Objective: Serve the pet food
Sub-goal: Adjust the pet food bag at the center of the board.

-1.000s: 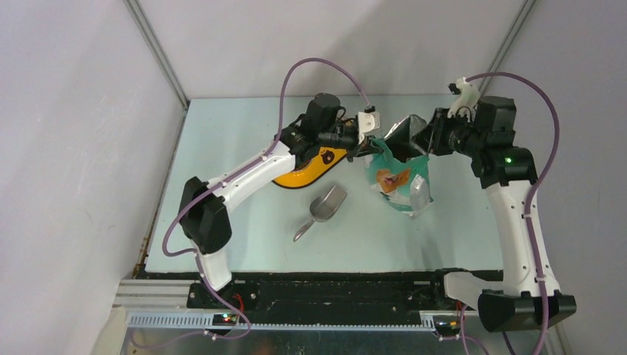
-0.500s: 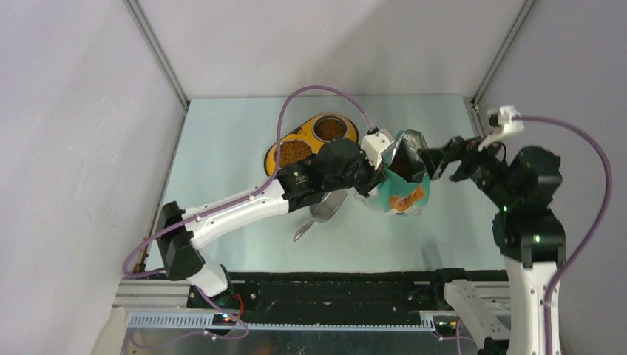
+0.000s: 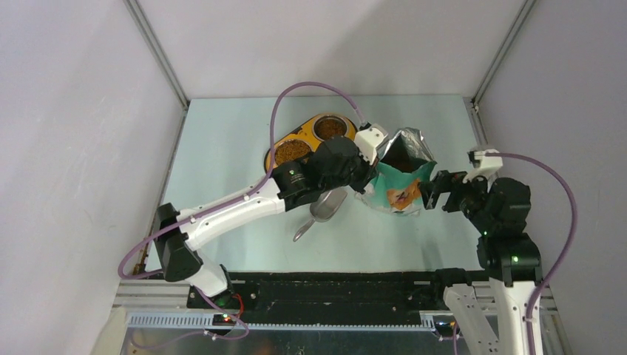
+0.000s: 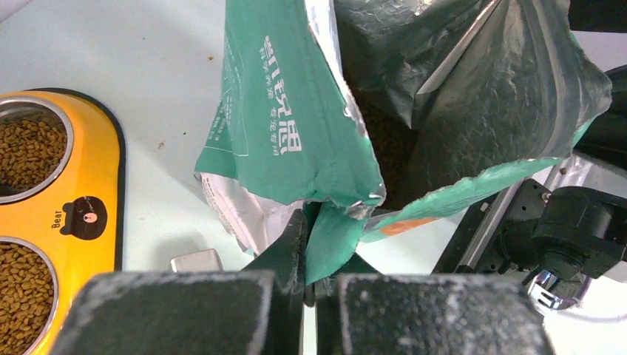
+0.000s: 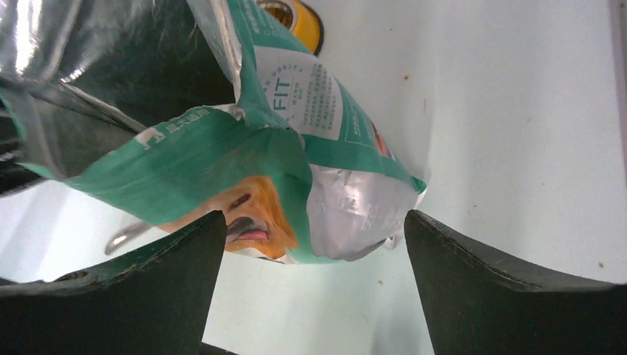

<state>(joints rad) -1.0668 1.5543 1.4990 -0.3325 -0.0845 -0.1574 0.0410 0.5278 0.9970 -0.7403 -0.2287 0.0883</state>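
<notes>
The pet food (image 3: 293,151) fills both steel bowls of the yellow feeder (image 3: 307,140); the left wrist view shows it too (image 4: 28,151). More brown pellets show dimly inside the open teal bag (image 3: 399,181). That bag stands right of the feeder with its foil mouth (image 3: 405,151) gaping upward. My left gripper (image 3: 367,177) is shut on the bag's left top edge, a teal flap pinched between its jaws (image 4: 314,222). My right gripper (image 3: 436,191) stands wide open just right of the bag, touching nothing. In the right wrist view the bag (image 5: 296,148) hangs beyond that gripper (image 5: 314,214).
A grey metal scoop (image 3: 324,208) lies on the table under my left arm, below the feeder; the front edge of its pan shows in the left wrist view. Loose crumbs dot the pale table (image 5: 517,111). Walls close in on the left, the right and the back.
My right gripper has let go of the bag's mouth, opened wide and drawn back toward the near right. My left arm swung off the feeder, still pinching the bag, which now stands nearer.
</notes>
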